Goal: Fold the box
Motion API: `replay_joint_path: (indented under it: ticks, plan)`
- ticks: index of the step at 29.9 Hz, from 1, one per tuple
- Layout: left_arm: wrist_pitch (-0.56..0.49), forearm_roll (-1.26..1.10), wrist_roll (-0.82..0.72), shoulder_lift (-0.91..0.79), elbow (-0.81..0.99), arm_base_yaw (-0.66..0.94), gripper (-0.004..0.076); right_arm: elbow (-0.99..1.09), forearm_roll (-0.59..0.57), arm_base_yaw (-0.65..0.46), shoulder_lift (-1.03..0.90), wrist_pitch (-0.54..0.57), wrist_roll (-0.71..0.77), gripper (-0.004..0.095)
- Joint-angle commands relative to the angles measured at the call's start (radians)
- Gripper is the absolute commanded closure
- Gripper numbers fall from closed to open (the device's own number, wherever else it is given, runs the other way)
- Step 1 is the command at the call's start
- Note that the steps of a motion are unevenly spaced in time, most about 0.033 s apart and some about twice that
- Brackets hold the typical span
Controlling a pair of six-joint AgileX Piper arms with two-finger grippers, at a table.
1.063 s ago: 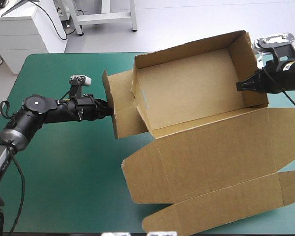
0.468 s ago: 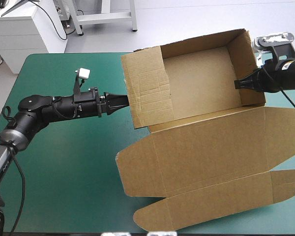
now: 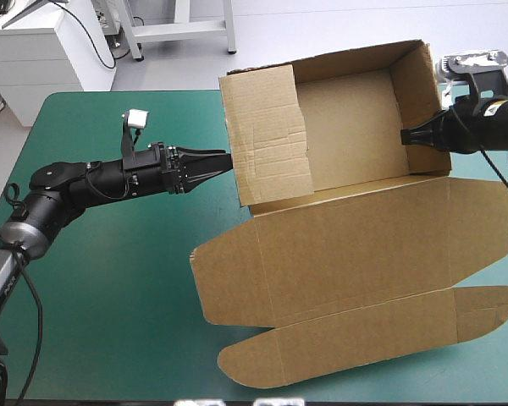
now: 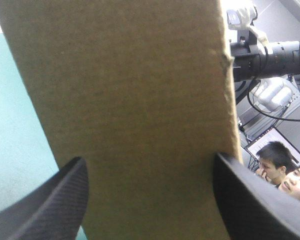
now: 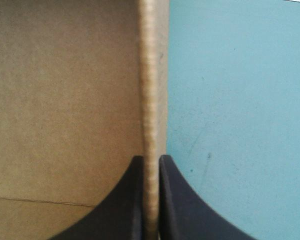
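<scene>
Brown board half-made: walls up, lid flat, left end flap being pressed in.

The box [image 3: 356,127] covers the right half of the table [image 3: 110,279], its lid [image 3: 347,254] flat toward the near edge and its walls standing toward the far right corner. The left gripper [image 3: 224,161], fingers wide apart and holding nothing, meets the left end flap [image 3: 267,135]. The right gripper [image 3: 404,136] is pinched on the right end wall [image 3: 419,101]. Push squarely along the crease while the right side braces, or the box may skew.
</scene>
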Motion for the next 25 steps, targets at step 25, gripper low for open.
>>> replay_joint_path:
  ticks: [25]
  plan:
    - [-0.088,0.377,-0.333,-0.033,-0.359,-0.004,0.0179,-0.025,-0.089,0.214,0.036,-0.225,0.175,0.0921]
